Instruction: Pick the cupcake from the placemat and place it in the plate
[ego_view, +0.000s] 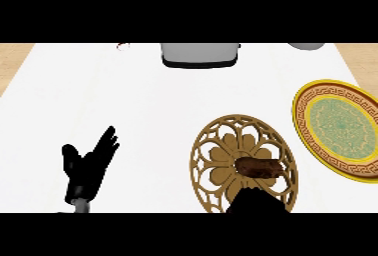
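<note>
Looking steeply down, I've got a broad white surface (111, 100) spread under me, evenly lit, filling nearly the whole view. At both upper corners a strip of pale wooden floor (15, 57) peeks out past its edges. At the far edge sits a grey appliance (200, 55) with a dark base. Far right, a pale rounded thing (306, 46) is cut off; can't tell what.

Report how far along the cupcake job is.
Done: nothing visibly; the cupcake lies on the placemat, and the plate to its right holds nothing. In hand: the right hand shows at the lower edge just below the cupcake, its fingers unclear. The left hand rests open at the left. Left: grasp, lift, carry to the plate, release.
</note>
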